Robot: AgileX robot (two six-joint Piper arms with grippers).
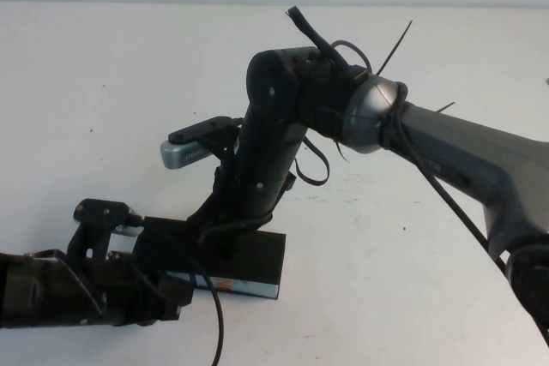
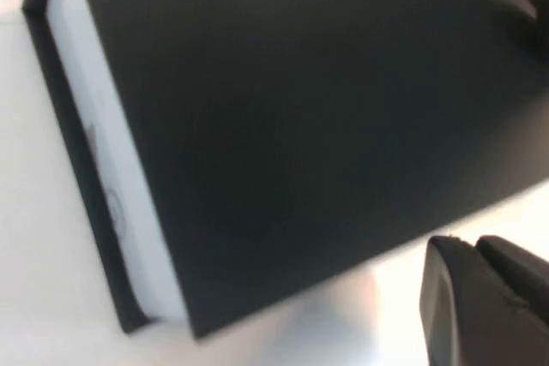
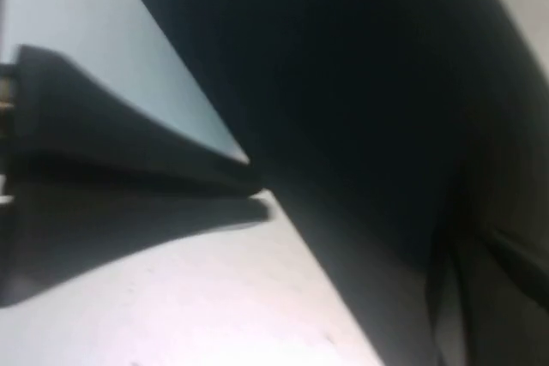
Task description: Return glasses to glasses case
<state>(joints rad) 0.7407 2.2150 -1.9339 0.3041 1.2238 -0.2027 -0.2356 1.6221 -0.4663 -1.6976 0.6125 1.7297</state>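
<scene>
The glasses case [image 1: 257, 261] is a black box lying on the white table, its patterned side strip [image 1: 233, 283] facing me. Its lid looks down. The glasses are hidden. My right gripper [image 1: 220, 237] reaches straight down onto the top of the case, hidden under its own wrist; the right wrist view shows the dark case [image 3: 343, 83] close up. My left gripper [image 1: 167, 293] lies low at the case's left end. In the left wrist view its fingertips [image 2: 446, 250] lie together beside the case's black top [image 2: 300, 109].
The white table [image 1: 386, 280] stretches around the case on all sides. The right arm's grey forearm [image 1: 463, 156] crosses from the right edge. A silver-grey wrist camera [image 1: 184, 153] sticks out left of the right wrist.
</scene>
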